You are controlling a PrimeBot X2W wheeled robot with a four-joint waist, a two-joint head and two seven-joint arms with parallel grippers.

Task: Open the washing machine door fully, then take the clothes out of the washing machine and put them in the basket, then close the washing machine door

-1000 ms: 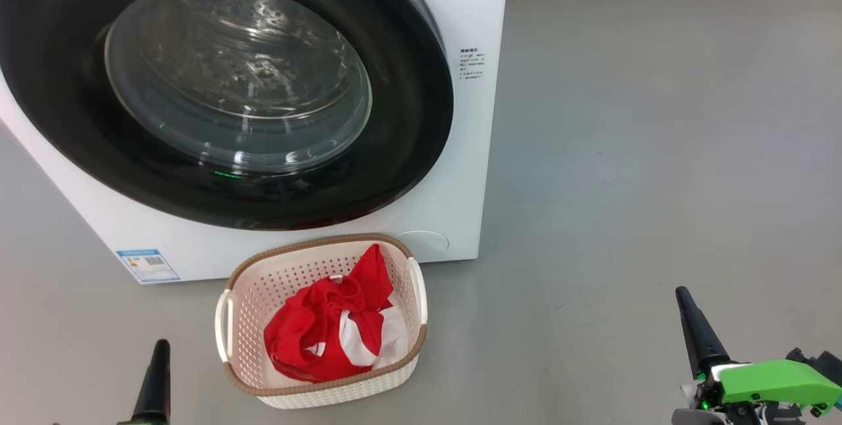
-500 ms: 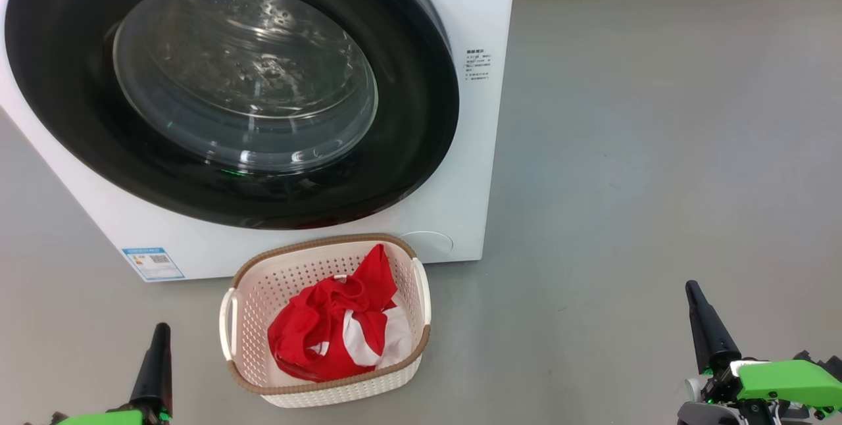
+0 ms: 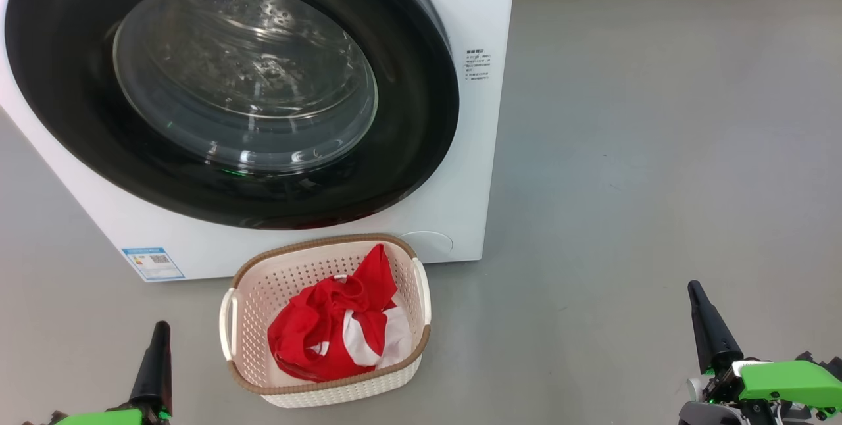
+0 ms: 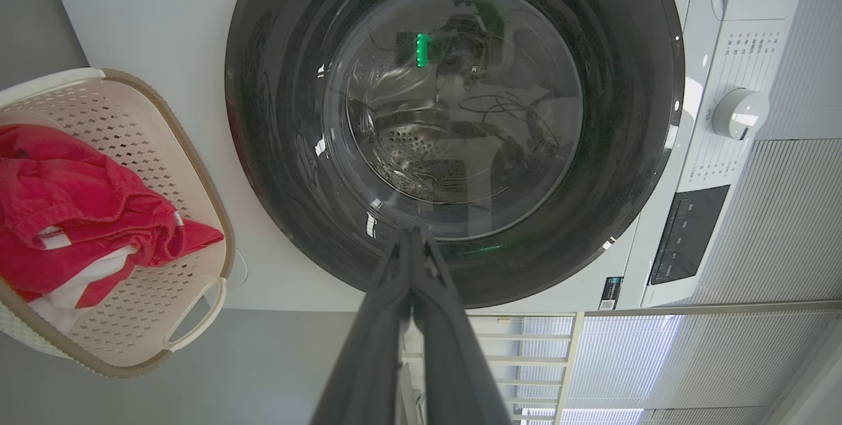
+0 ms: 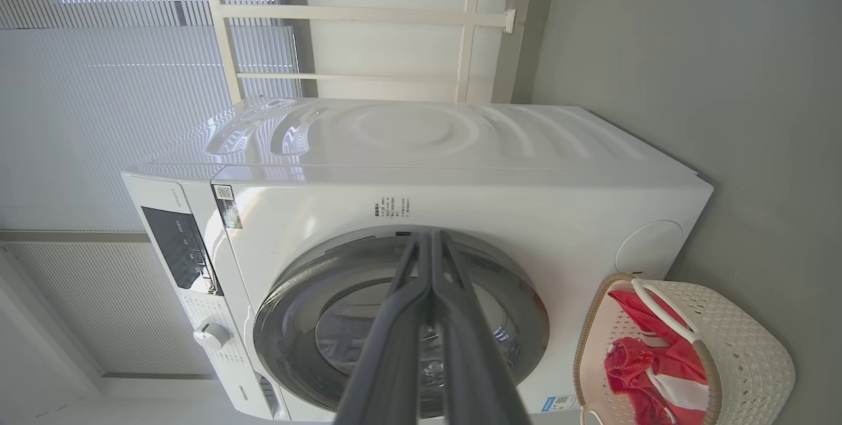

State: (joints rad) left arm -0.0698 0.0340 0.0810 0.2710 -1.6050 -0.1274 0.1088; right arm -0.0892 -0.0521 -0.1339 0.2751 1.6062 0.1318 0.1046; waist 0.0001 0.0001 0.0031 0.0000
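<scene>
Well, blue QR label (image 3: 152, 263), txt illegible, on washing machine (image 3: 470, 168).

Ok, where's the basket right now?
Head view, lower centre-left: the basket sits on the floor just in front of the washing machine, with the clothes in it.

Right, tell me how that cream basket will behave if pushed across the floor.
The basket probably slides easily: perforated plastic on a smooth floor. Likely light, holding only crumpled red and white clothes. A high push might tip it.
</scene>
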